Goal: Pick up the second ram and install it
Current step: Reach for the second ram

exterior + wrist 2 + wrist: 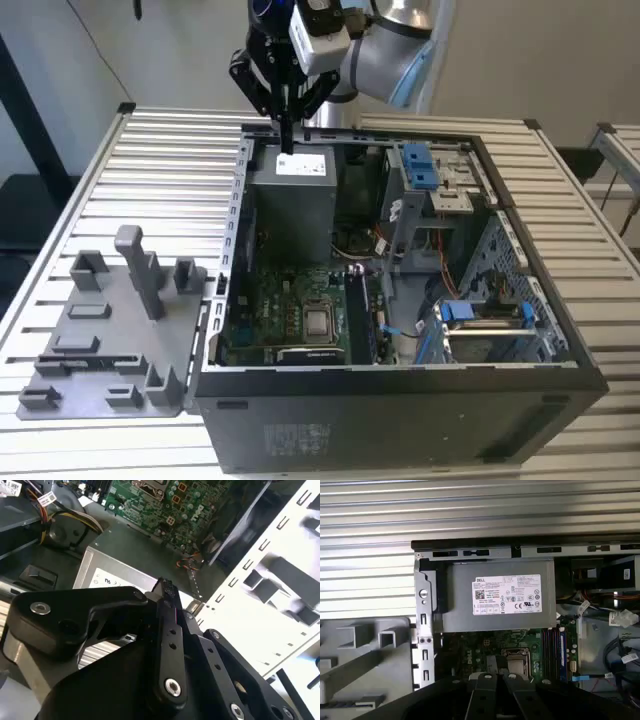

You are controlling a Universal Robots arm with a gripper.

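Note:
My gripper (287,140) hangs on the arm above the far edge of the open computer case (400,375), over the grey power-supply box (295,195). Its black fingers stand together, shut, with nothing between them in both wrist views (165,586) (496,676). The second ram lies in holders on the grey tray. The memory slots (553,650) lie beside the processor socket (318,322) on the green motherboard (270,325), well below the gripper. Whether sticks sit in them I cannot tell.
A grey plastic tray with upright pegs (100,340) lies on the slatted table at the exterior view's left of the case. Drive cages with blue clips (420,165) and loose cables (385,245) crowd the case's other half. The case walls stand high around the board.

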